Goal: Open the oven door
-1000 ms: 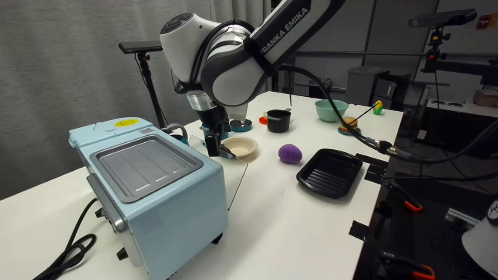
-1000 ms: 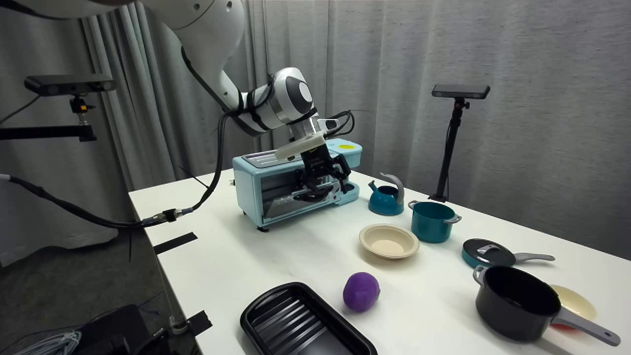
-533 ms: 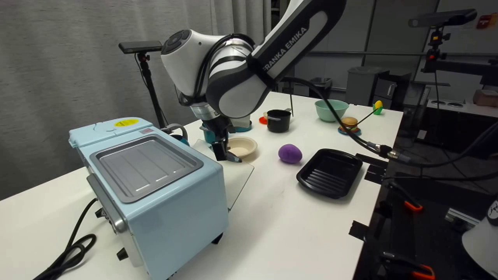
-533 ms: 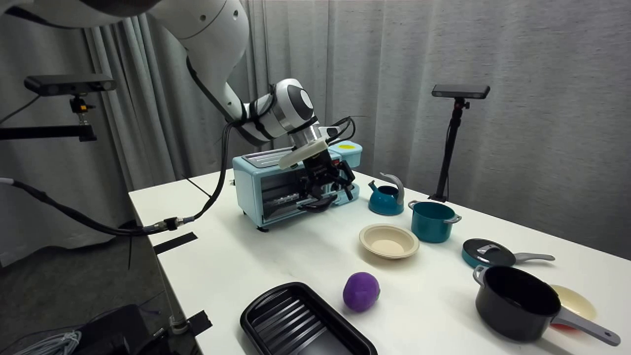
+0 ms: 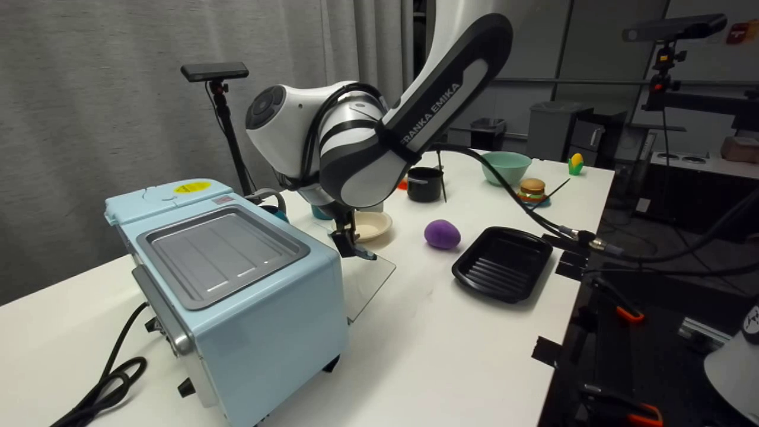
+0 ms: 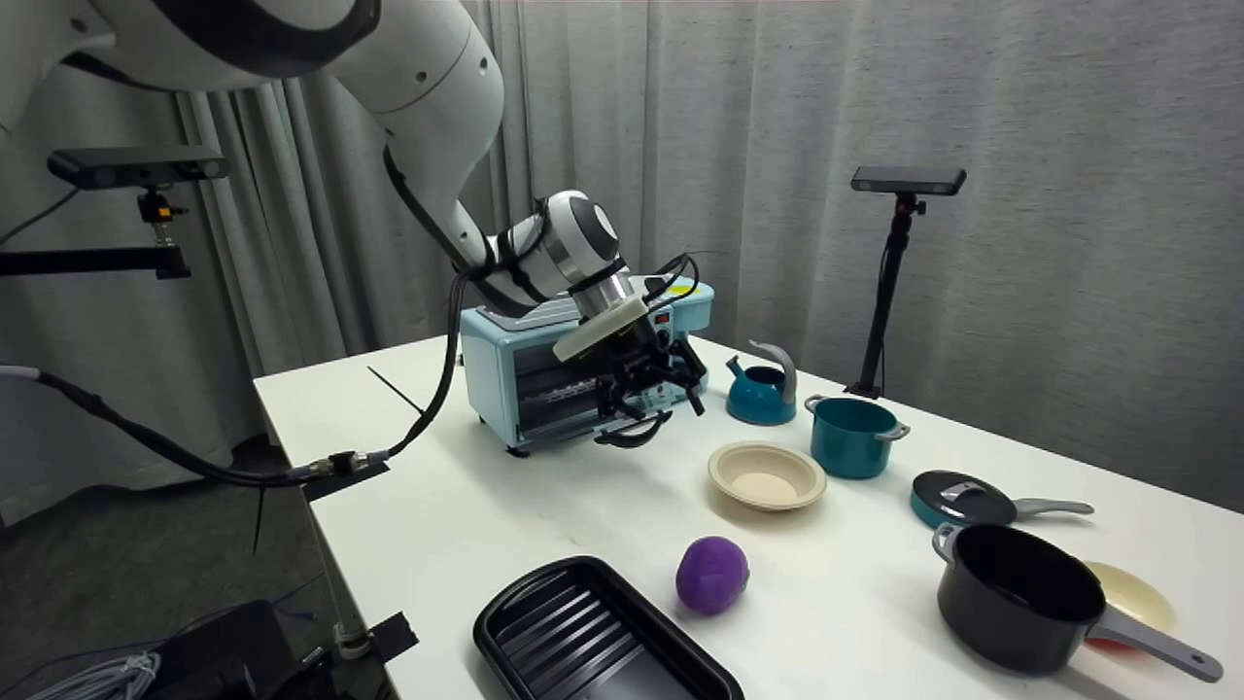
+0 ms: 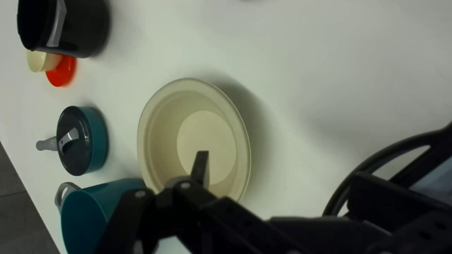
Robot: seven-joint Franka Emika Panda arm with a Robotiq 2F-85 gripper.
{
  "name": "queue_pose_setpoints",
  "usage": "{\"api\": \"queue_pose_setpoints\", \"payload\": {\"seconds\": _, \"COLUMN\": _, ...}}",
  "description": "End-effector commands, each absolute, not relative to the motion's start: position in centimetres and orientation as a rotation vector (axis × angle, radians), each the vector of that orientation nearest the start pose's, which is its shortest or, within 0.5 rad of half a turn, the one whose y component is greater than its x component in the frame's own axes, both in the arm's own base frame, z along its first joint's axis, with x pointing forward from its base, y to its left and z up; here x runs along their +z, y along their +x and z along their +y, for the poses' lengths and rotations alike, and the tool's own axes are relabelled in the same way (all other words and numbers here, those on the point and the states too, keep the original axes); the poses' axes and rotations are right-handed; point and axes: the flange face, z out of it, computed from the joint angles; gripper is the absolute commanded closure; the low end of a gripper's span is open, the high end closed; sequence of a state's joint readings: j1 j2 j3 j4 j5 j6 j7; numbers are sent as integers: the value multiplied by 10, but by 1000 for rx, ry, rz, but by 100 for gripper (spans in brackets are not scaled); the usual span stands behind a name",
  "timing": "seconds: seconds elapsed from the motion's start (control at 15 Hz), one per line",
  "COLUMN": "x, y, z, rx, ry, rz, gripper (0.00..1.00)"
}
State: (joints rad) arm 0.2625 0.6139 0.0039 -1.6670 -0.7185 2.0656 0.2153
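Note:
The pale blue oven [image 5: 278, 338] stands on the table; its front opening shows in an exterior view [image 6: 491, 374]. The oven door, a clear glass panel [image 5: 370, 287], is swung far down and outward, close to level. Its black curved handle [image 6: 632, 437] also shows at the right of the wrist view [image 7: 356, 169]. My gripper [image 6: 658, 408] is open in front of the oven, over the door, with its fingers wide apart. One finger is close to the handle; I cannot tell whether it touches. Nothing is between the jaws in the wrist view [image 7: 279, 169].
A cream bowl [image 6: 768, 478] sits just beyond the gripper. A blue kettle [image 6: 761, 399], a teal pot [image 6: 850, 442], a lidded pan [image 6: 962, 498] and a dark saucepan [image 6: 1016, 603] stand along the back. A purple eggplant [image 6: 712, 576] and a black tray [image 6: 593, 632] lie in front.
My gripper has moved down and outward from the oven. The glass door has swung further down and out with it. The other objects have stayed in place.

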Motion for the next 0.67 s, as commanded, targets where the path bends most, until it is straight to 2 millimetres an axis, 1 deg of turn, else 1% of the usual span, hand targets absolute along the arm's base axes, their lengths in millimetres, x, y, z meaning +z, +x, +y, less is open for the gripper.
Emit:
{"api": "queue_pose_setpoints", "payload": {"seconds": 0.0, "x": 226, "y": 661, "z": 161, "rx": -60, "ry": 2411, "rz": 573, "gripper": 0}}
{"api": "queue_pose_setpoints", "payload": {"seconds": 0.33, "x": 210, "y": 665, "z": 178, "rx": -51, "ry": 2388, "rz": 576, "gripper": 0}}
{"api": "queue_pose_setpoints", "payload": {"seconds": 0.6, "x": 208, "y": 667, "z": 182, "rx": -62, "ry": 2373, "rz": 573, "gripper": 0}}
